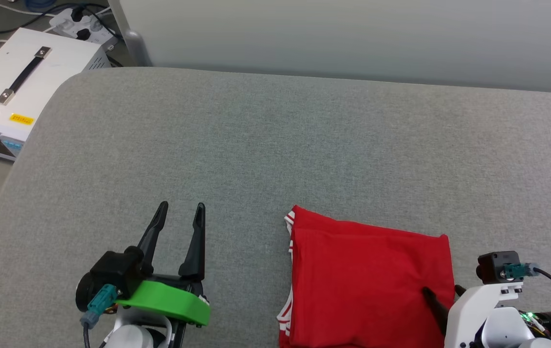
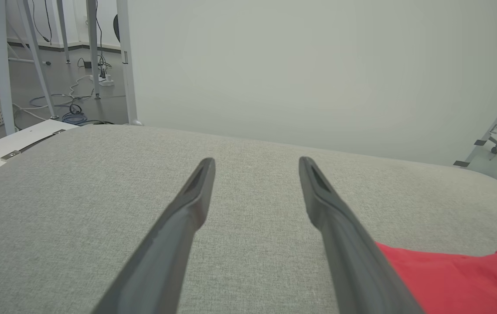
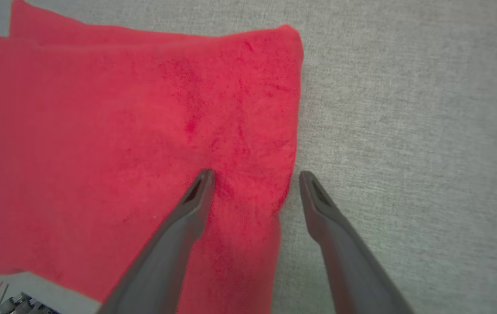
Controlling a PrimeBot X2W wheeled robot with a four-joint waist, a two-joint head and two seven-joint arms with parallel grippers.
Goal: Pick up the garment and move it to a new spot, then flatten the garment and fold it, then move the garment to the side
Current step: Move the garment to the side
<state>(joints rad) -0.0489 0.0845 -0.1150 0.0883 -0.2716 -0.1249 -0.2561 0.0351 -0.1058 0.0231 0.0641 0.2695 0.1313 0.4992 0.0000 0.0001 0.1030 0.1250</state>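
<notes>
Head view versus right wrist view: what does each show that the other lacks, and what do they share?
Head view: left gripper, open above bare grey surface; a white case with a black handle beyond its corner; striped trim along the garment. Right wrist view: close-up creases in the cloth. Both: the folded red garment and the open right gripper, one finger over cloth, one past its edge.

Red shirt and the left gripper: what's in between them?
Bare grey surface lies between the left gripper and the red shirt; the head view shows it.
</notes>
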